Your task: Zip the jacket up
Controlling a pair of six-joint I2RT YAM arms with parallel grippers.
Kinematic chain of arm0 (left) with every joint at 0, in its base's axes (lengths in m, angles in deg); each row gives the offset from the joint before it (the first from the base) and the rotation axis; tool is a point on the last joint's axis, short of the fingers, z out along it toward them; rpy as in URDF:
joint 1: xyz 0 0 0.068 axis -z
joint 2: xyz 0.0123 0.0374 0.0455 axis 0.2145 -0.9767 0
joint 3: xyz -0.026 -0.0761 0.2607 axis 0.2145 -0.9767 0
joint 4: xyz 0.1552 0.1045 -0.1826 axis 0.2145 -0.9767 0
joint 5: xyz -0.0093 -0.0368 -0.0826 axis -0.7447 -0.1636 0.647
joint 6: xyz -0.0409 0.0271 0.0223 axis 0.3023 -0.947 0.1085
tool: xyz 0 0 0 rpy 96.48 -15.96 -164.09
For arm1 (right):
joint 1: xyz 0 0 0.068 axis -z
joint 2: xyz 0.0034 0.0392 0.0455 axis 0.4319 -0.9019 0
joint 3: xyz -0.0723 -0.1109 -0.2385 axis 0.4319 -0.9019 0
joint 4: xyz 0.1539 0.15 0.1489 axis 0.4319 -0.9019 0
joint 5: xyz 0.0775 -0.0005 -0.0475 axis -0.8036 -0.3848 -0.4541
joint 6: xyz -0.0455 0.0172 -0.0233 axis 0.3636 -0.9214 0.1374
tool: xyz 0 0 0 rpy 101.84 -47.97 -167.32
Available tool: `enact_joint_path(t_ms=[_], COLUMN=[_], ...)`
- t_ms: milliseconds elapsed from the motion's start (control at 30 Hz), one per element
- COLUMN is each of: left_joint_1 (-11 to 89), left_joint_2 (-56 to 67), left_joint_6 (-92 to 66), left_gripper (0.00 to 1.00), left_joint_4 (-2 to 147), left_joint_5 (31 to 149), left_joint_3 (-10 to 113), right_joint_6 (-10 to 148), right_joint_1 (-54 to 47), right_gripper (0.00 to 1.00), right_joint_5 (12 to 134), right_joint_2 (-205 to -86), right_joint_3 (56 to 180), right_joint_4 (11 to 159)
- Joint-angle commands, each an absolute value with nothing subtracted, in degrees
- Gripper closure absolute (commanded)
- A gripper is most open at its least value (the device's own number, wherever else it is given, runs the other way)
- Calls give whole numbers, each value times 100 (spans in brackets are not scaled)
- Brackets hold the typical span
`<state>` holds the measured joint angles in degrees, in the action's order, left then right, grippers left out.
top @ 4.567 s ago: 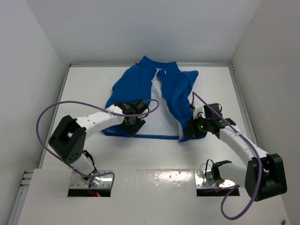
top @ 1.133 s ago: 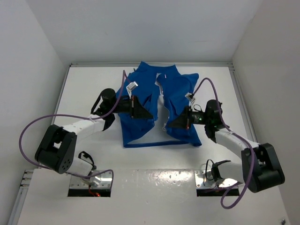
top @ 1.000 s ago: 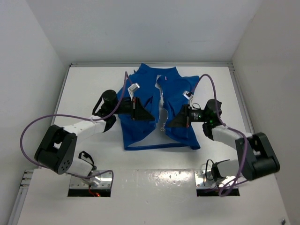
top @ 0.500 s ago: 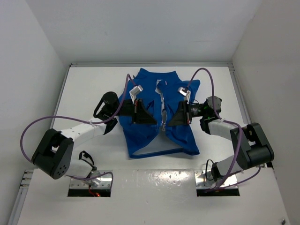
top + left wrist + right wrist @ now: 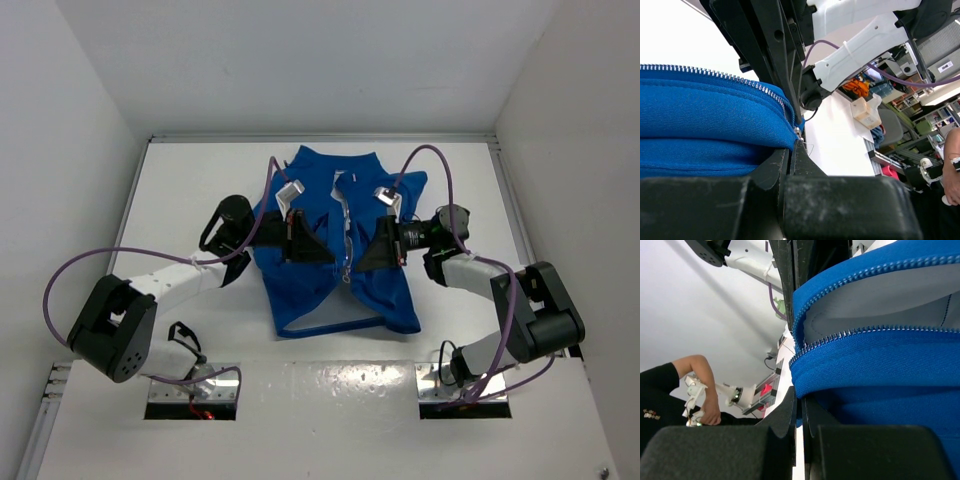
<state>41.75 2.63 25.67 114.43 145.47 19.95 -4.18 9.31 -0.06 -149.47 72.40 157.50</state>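
The royal-blue jacket (image 5: 300,292) hangs bunched over the middle of the table, its front panels lifted and its pale zipper (image 5: 345,240) running down between them. My left gripper (image 5: 328,257) is shut on the left front edge; in the left wrist view its tips (image 5: 791,150) pinch the blue fabric (image 5: 705,115) just below the zipper teeth (image 5: 740,82). My right gripper (image 5: 360,266) is shut on the right front edge, facing the left one across a narrow gap. In the right wrist view its tips (image 5: 802,402) clamp a fold of jacket (image 5: 890,365) under the zipper teeth (image 5: 865,330).
The white table (image 5: 180,190) is boxed in by white walls on the left (image 5: 90,150), right (image 5: 560,150) and back. Purple cables (image 5: 90,262) loop from both arms. The hem trails toward the near edge.
Both grippers have lifted the front edges and brought them closer together over the middle. The jacket, earlier spread open and flat, is now gathered narrower.
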Motion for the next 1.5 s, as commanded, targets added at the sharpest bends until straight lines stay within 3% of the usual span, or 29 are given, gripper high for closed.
enact_joint_path(t_ms=[0, 1000, 1100, 1267, 1467], left_joint_1=[4236, 4236, 4236, 4288, 4288], left_joint_2=[296, 568, 568, 313, 76], left_joint_6=[2484, 2213, 1389, -1785, -2366], left_gripper=[100, 100, 100, 100, 100], left_joint_4=[11911, 11525, 10711, 7110, 6340], left_joint_5=[14598, 14975, 15229, 15748, 16048], left_joint_3=[2257, 1984, 2291, 3468, 3760], right_joint_6=[-394, -508, -438, -455, -411], right_joint_1=[845, 986, 897, 818, 783], right_gripper=[100, 100, 100, 100, 100], right_joint_5=[-8, 54, -60, -245, -421], right_joint_2=[-14743, -14945, -14910, -14945, -15024], right_joint_3=[7465, 7773, 7694, 7720, 7755], right_joint_4=[16776, 16794, 16785, 16785, 16802])
